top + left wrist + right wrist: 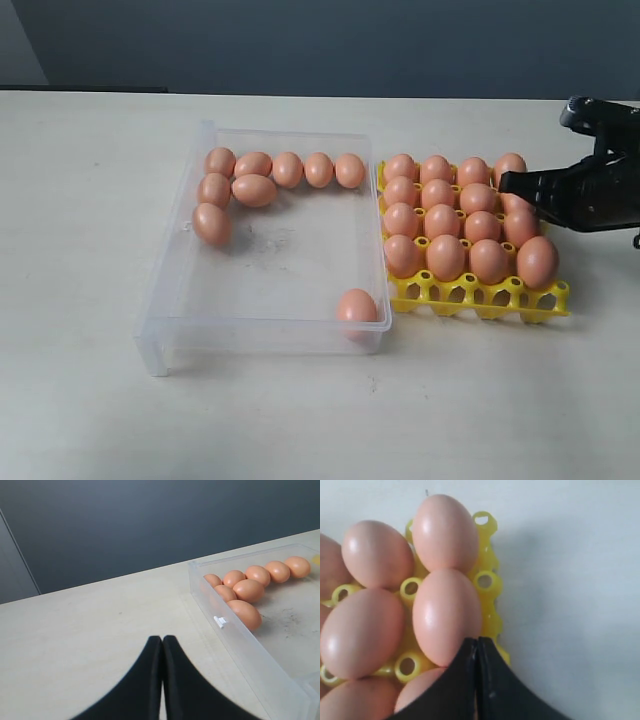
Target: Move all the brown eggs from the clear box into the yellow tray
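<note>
The clear box (170,300) sits left of centre and holds several brown eggs (255,189) along its far wall and far left corner, plus one egg (357,306) at its near right corner. To the right of it, the yellow tray (480,298) is filled with several brown eggs (446,256). My right gripper (506,182) is shut and empty, hovering over the tray's far right eggs; the right wrist view shows its tips (477,642) over an egg (446,615) at the tray edge (489,582). My left gripper (162,640) is shut and empty above bare table beside the box wall (235,635).
A pale table (80,200) carries everything, and a dark wall runs behind it. The box floor (290,260) is bare in its middle. A small white clip (219,622) sticks out from the box's side wall.
</note>
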Robot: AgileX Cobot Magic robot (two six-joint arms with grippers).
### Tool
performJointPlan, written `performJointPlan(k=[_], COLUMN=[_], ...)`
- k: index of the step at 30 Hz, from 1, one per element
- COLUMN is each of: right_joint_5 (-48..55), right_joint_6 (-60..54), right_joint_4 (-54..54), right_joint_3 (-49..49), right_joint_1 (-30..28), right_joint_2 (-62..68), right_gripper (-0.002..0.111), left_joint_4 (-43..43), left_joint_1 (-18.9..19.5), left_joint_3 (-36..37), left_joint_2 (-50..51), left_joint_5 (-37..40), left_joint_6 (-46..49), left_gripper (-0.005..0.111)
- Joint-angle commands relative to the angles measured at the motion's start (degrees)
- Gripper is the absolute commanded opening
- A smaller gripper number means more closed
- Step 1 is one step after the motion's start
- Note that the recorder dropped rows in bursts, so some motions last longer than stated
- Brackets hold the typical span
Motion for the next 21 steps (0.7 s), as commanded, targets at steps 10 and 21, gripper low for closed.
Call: performJointPlan(k=[10, 21], right_joint_5=[10.8, 15.0], right_joint_6=[-0.4, -0.4], right_joint_4=[-0.7, -2.7], right_joint_3=[-0.2, 1.3], right_joint_1=[0.3, 0.3], right_joint_2=[-6.1, -6.4], right_gripper=[-0.001, -0.001], left_joint_4=[0.0, 0.0], left_joint_1=[0.0, 0.0], left_joint_3=[0.0, 0.0], left_joint_2=[0.0, 0.0], left_joint_5=[-0.8, -0.8], left_joint_6=[-0.2, -0.2], left_gripper=[0.0, 0.0])
